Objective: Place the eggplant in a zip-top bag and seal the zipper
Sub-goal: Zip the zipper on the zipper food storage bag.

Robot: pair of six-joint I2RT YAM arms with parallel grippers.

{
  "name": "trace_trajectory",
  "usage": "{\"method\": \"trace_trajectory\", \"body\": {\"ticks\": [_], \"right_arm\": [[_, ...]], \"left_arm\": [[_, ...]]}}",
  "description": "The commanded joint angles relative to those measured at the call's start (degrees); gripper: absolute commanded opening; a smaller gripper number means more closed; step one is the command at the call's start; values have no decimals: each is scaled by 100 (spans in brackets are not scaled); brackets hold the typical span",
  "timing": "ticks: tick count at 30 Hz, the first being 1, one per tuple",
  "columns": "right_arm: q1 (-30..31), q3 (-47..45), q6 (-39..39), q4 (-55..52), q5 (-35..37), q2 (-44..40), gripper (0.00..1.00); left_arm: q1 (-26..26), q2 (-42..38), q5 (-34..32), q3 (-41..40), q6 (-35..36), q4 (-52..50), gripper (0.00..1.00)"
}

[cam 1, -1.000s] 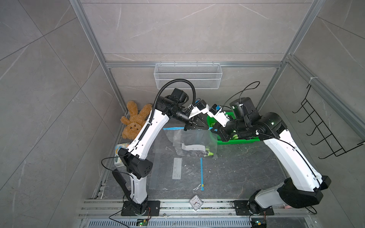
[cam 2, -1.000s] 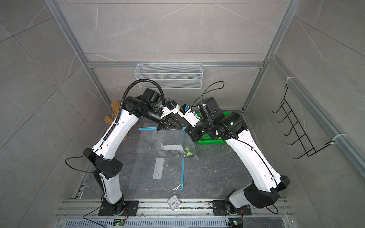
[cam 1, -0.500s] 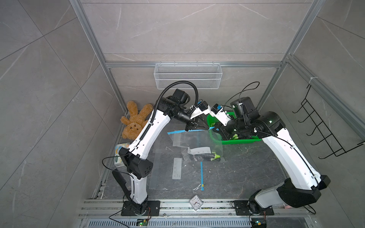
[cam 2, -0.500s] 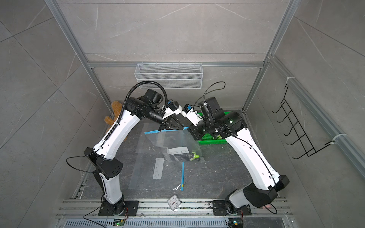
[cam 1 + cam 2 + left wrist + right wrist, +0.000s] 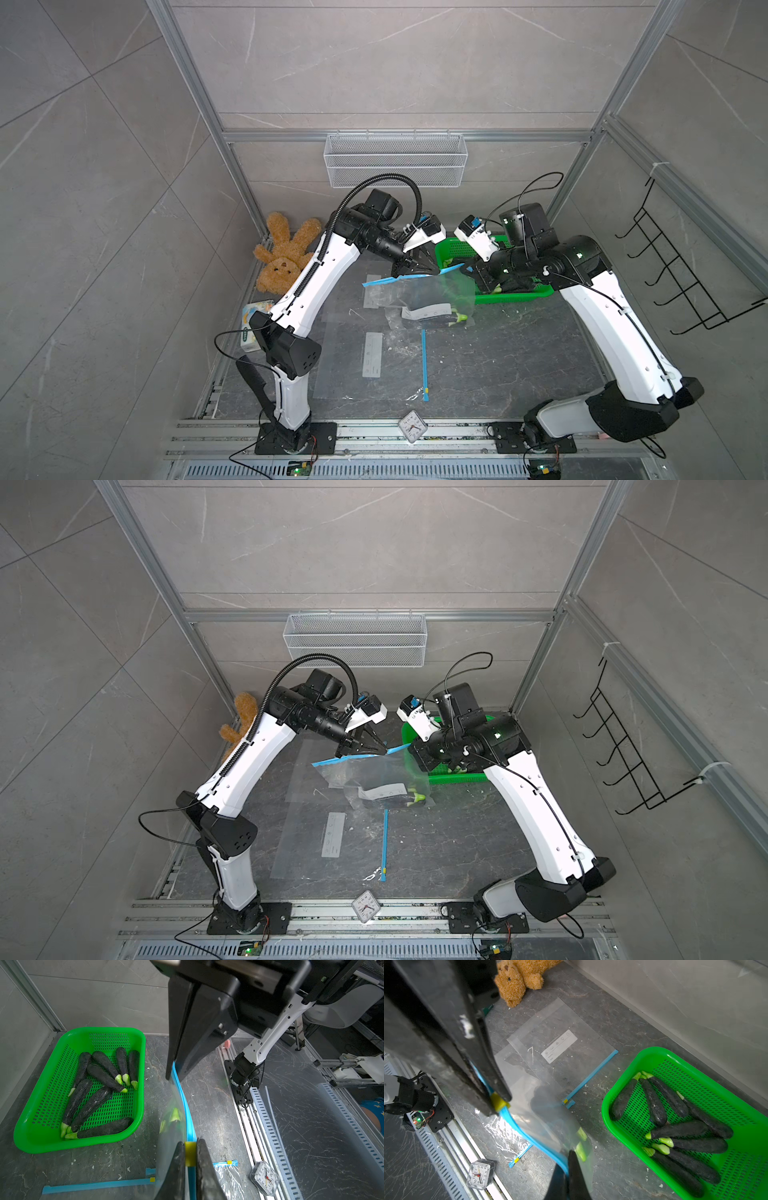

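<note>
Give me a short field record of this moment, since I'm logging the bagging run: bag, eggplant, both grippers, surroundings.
bag: clear plastic zip-top bag, held up by its blue zipper strip
eggplant: dark eggplant with a green stem, inside the bag, low down
left: left gripper shut on the small yellow slider
right: right gripper shut on the blue zipper strip, further along it
seal: cannot tell
nearby: green perforated plastic basket holding more eggplants

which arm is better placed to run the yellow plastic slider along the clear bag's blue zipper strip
Left. The left gripper is shut on the yellow plastic slider; the right gripper only pins the blue zipper strip, likely as an anchor.
</note>
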Motion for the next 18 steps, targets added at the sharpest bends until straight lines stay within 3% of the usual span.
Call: {"method": "trace_trajectory", "body": {"ticks": [1,18], "right_arm": [[-373,-98,145,110,789,-252,0],[-1328,-406,405,101,872,-504,0]], "left_arm": [[60,-463,-262,-120,-175,-662,4],[134,-1451,-843,-1391,-599,-291,4]]}}
